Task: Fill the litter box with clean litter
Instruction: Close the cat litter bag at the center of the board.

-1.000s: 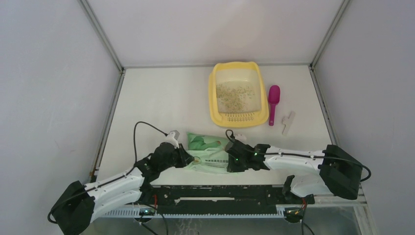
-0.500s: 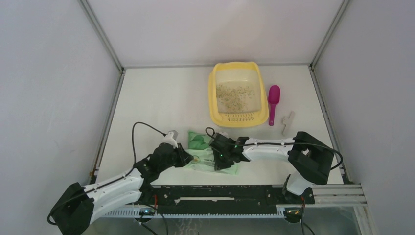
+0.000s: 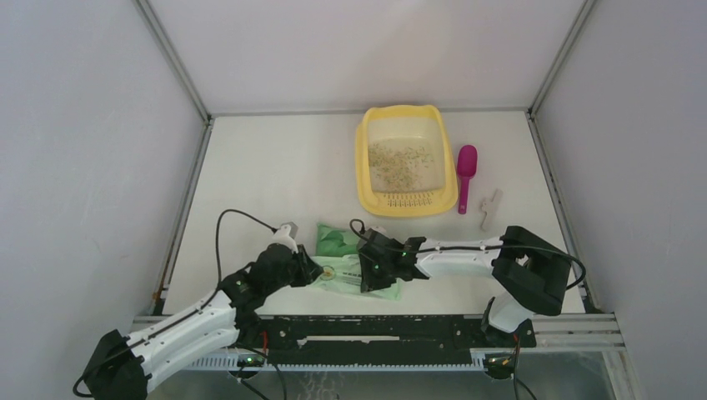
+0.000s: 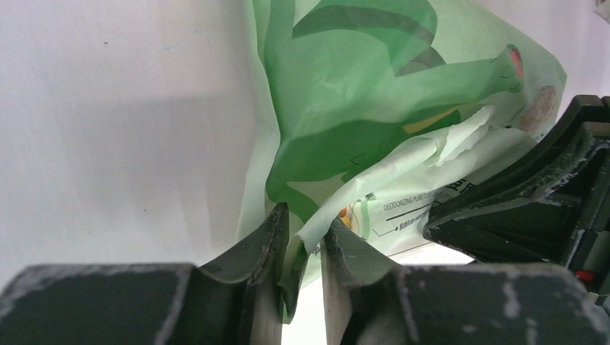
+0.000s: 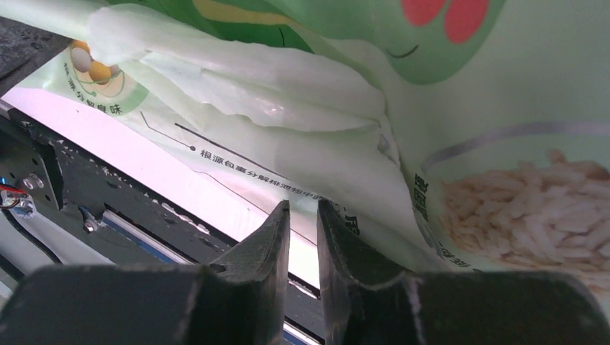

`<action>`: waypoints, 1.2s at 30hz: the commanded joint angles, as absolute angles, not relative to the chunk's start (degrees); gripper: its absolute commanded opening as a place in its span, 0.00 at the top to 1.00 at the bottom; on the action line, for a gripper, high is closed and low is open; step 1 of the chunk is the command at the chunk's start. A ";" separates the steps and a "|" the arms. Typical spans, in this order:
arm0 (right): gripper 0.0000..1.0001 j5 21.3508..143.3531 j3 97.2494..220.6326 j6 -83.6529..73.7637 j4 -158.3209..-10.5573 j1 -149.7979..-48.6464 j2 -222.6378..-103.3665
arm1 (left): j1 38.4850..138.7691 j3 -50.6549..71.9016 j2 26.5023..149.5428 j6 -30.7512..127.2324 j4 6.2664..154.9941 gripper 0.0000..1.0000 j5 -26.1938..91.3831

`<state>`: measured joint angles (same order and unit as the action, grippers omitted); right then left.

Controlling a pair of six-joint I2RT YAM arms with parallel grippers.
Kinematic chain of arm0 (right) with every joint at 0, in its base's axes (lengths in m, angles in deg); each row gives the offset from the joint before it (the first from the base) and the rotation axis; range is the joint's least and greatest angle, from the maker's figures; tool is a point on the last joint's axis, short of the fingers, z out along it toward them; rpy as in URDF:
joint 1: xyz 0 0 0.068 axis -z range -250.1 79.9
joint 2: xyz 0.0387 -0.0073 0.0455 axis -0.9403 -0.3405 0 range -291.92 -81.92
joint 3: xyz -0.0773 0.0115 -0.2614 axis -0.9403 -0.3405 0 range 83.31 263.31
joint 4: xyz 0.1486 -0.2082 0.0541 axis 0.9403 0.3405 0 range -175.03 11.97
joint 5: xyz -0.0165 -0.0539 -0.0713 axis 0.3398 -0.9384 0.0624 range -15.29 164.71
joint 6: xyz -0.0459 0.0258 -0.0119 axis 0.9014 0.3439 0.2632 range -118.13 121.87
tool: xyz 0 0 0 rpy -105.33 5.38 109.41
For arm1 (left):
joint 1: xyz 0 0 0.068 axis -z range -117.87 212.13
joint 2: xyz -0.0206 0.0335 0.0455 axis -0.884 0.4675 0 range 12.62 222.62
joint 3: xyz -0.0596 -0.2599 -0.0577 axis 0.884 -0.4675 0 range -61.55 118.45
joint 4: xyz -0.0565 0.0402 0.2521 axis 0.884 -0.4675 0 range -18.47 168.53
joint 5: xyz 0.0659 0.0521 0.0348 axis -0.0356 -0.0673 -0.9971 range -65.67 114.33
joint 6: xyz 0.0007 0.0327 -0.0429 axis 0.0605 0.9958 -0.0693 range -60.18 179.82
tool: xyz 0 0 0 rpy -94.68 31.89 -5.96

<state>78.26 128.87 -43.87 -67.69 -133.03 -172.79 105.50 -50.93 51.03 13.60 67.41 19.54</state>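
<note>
Green bag (image 3: 342, 265) gripped up front, litter box (image 3: 363, 179) beyond it.
The left gripper (image 4: 302, 248) pinches a fold at the bag's left end. The right gripper (image 5: 303, 215) sits at its right side, jaws nearly together, grip unclear. Past the bag, the box holds thinly scattered clean litter (image 3: 400, 158), with a magenta scoop (image 3: 465, 171) farther right.

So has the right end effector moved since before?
Yes. The right end effector slid left, from below the middle of the litter box to below its left rim.

White table (image 3: 275, 175), yellow litter box (image 3: 361, 162) at back, magenta scoop (image 3: 465, 171) beside it, green bag (image 3: 338, 242) near front
</note>
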 commanded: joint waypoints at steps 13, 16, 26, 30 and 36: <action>0.56 71.42 123.27 -45.65 -58.91 -132.31 -158.38 | 105.37 -52.14 56.86 15.46 69.86 0.68 20.02; 0.54 72.37 119.75 -48.08 -59.95 -132.06 -154.93 | 105.42 -52.76 56.75 15.23 70.36 0.68 20.37; 0.47 75.48 109.02 -54.54 -70.51 -132.49 -148.46 | 105.37 -53.43 56.69 14.83 71.15 0.68 21.34; 0.44 74.74 108.06 -56.14 -72.04 -132.41 -147.33 | 105.41 -53.54 56.33 14.73 71.09 0.68 21.44; 0.42 72.06 104.87 -59.44 -69.55 -132.38 -141.34 | 105.39 -53.56 56.20 14.65 70.96 0.68 21.17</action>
<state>75.03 107.27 -56.06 -70.77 -132.40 -145.69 105.50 -51.48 56.06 13.82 71.83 21.11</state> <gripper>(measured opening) 0.568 0.320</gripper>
